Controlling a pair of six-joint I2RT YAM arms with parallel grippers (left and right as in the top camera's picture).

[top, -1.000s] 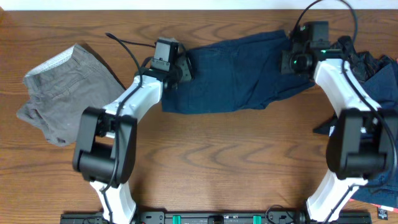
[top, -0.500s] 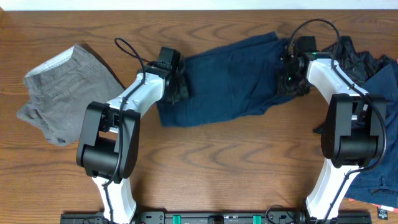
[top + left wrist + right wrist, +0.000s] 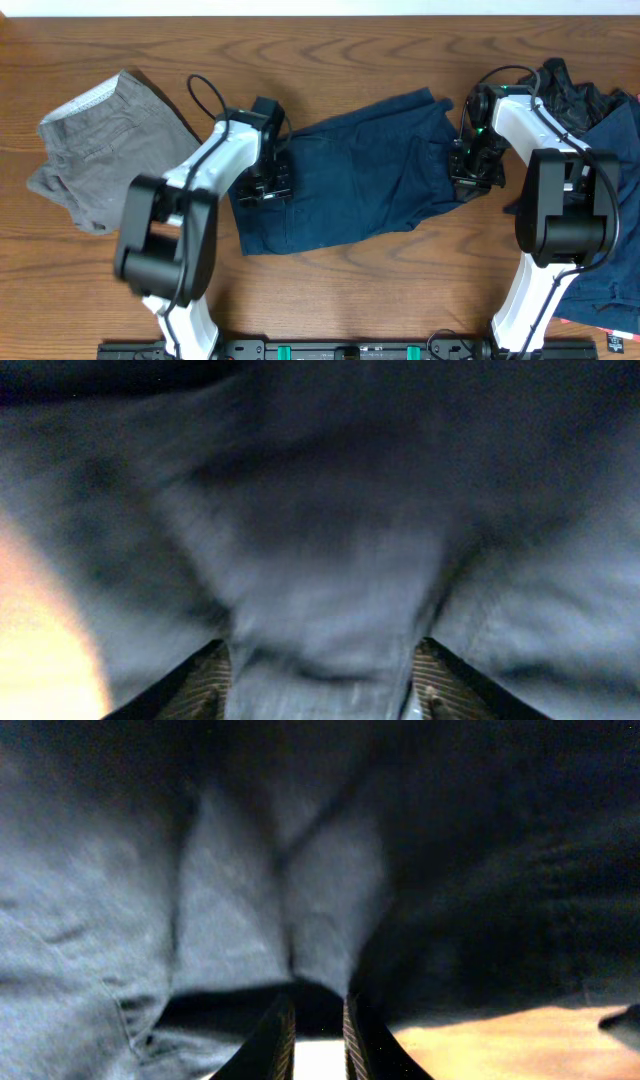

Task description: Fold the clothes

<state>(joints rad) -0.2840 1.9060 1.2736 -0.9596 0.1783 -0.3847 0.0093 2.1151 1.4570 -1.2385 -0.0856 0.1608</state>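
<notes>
The dark navy blue shorts (image 3: 360,180) lie spread across the middle of the wooden table (image 3: 330,260), slanting from front left to back right. My left gripper (image 3: 272,185) is at their left end. In the left wrist view its jaws (image 3: 322,670) are half open around a thick fold of navy cloth (image 3: 320,510). My right gripper (image 3: 470,175) is at their right end. In the right wrist view its fingers (image 3: 315,1020) are nearly together at the edge of the navy cloth (image 3: 240,870). The grey-olive shorts (image 3: 100,145) lie crumpled at far left, untouched.
A heap of dark garments (image 3: 580,95) and a blue garment (image 3: 622,135) sit at the table's right edge, close behind my right arm. Bare wood shows beside the cloth in the right wrist view (image 3: 500,1040).
Both grippers have moved toward the table's front, dragging the navy shorts with them. The shorts now lie lower and more spread out. The grey-olive shorts have not moved.
</notes>
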